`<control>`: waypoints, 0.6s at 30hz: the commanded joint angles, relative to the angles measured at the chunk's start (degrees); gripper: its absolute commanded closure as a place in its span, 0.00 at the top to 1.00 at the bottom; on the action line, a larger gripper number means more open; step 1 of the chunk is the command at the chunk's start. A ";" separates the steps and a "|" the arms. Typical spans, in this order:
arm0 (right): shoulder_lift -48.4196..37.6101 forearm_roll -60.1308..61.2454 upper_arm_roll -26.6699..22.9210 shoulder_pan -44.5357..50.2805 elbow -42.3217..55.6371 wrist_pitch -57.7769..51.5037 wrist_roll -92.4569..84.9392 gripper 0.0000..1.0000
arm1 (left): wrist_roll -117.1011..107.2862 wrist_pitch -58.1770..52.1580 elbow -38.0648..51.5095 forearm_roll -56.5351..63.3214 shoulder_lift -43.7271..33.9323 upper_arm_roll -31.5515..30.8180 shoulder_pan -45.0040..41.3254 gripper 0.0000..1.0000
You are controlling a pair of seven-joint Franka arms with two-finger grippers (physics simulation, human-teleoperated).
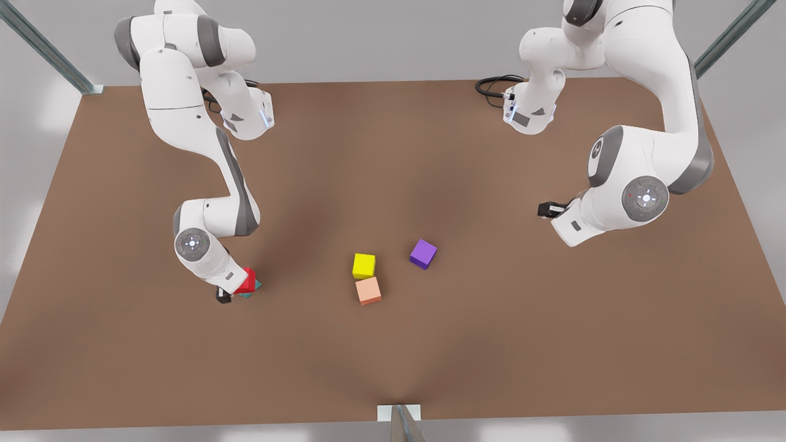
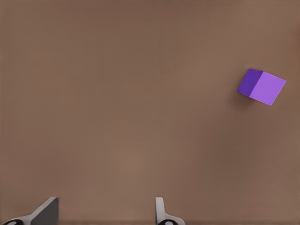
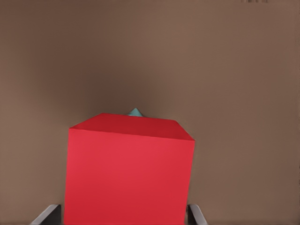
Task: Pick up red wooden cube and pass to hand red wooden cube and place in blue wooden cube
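Right gripper (image 3: 124, 216) is open around red wooden cube (image 3: 127, 171).

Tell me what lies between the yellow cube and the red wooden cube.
Nothing: in the front view, the brown table is bare between the yellow cube and the red wooden cube, which the right gripper is open around.
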 commanded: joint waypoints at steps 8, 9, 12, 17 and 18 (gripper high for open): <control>-4.62 0.01 0.08 0.09 0.11 -4.34 0.93 1.00 | -0.38 -0.11 0.03 0.03 -0.06 0.00 0.07 1.00; -5.93 0.01 0.08 0.09 0.29 -5.74 1.20 1.00 | -0.38 -0.11 0.03 0.03 -0.06 0.00 0.07 1.00; -9.19 0.80 0.08 -0.26 5.11 -11.55 3.91 1.00 | -0.38 -0.11 -0.06 0.03 0.02 0.00 0.07 1.00; -5.33 11.43 0.08 -0.52 17.69 -28.42 64.09 1.00 | -0.38 -0.11 0.03 0.03 0.02 -0.01 0.07 1.00; -4.80 13.11 0.08 -0.44 17.69 -29.75 84.49 1.00 | -0.38 -0.11 0.03 0.03 0.02 0.00 0.07 1.00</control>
